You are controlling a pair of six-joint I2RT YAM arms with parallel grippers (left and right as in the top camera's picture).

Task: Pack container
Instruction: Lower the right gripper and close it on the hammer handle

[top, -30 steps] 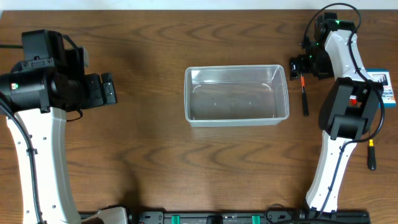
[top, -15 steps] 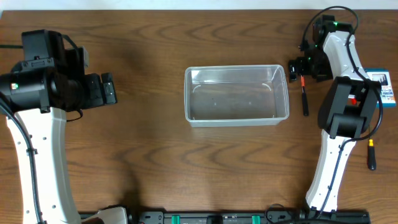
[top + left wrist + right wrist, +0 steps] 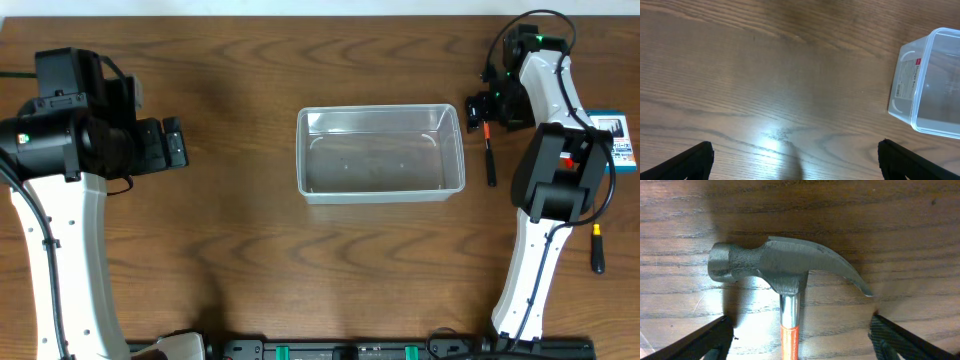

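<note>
Hammer [image 3: 785, 269] first, by the look of it: the right claw [image 3: 800, 336] hangs straight over the tool on the right of the surface [image 3: 250, 260], toward the far side. Its jaws are spread wide, one finger on each side of the handle and neither touching it. That straddle looks like the set-up for a pinch just below the steel head, where the weight sits and the tool would tip least once lifted.

The container [image 3: 380, 152] stands upright and empty in the middle of the surface. Its right end is just beside the hammer, so the carry would be short.

The left claw [image 3: 797, 165], also open and holding nothing, waits well off to the left, facing the container's left end and clear of the work. A blue and white box [image 3: 620, 140] and a dark-handled tool [image 3: 598, 250] lie further right, likely next in line. Nothing is packed yet. The risk to watch is the head-heavy hammer swinging in a narrow grip.
</note>
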